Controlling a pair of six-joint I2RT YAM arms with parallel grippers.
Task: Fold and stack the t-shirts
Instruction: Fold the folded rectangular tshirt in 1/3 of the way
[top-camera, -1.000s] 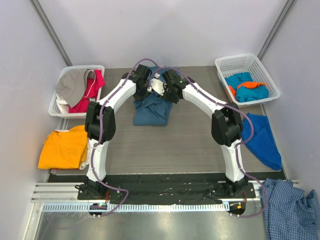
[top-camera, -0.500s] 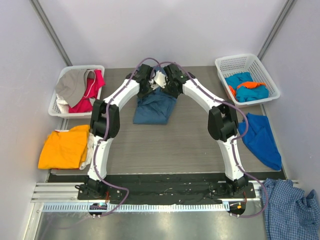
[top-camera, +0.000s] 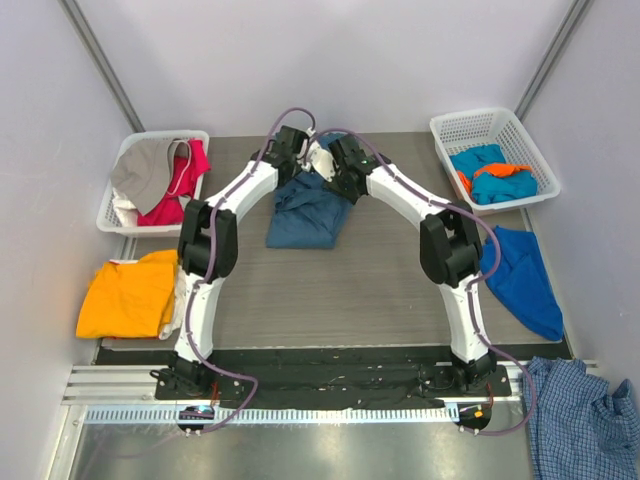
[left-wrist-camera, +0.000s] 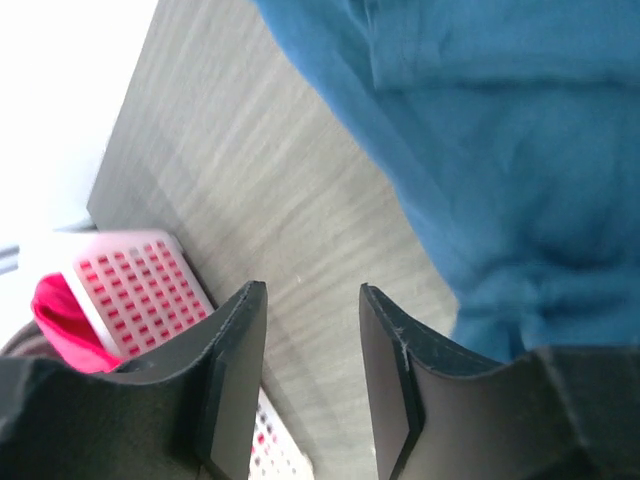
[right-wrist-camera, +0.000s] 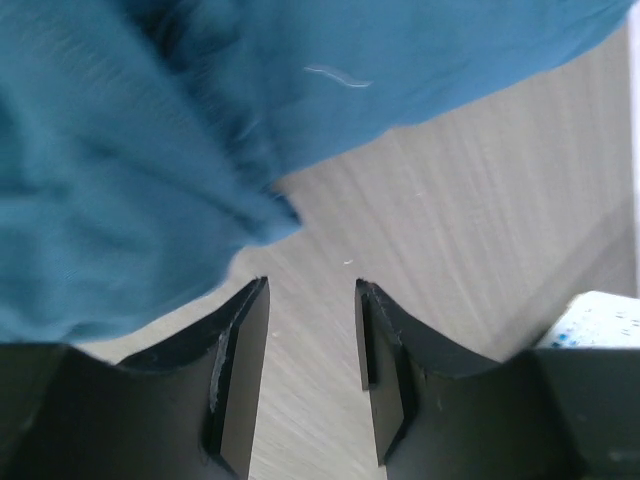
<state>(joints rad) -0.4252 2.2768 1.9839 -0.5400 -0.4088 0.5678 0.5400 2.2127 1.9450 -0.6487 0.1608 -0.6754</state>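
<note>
The left gripper (left-wrist-camera: 310, 375) hangs with its two fingers spread and nothing between them but bare table (top-camera: 360, 290), low over the table's far middle. The right gripper (right-wrist-camera: 308, 370) is the same: spread, empty, wood grain showing in its gap, close beside its partner over the table's far middle. The dark teal t-shirt (top-camera: 305, 215) lies bunched on the far middle of the table, rumpled and only loosely gathered, not yet a tidy fold. Each wrist view shows its cloth just off to one side of the fingers, not caught in them. An orange t-shirt (top-camera: 125, 295) droops over the table's left edge and a bright blue one (top-camera: 525, 275) over its right edge. More tees sit in white baskets at the table's far left corner (top-camera: 165, 135) and far right corner (top-camera: 480, 115). The teal shirt looks light, limp and quite thin, so it will likely sag and drag rather than hold a shape, and its layers may cling and lift together. The best hold is probably at a free edge, with one gripper on each end of a hem or shoulder line and each pinching a thin fold, so the cloth can be drawn flat. A grab into the bunched middle would likely just raise a lump.
</note>
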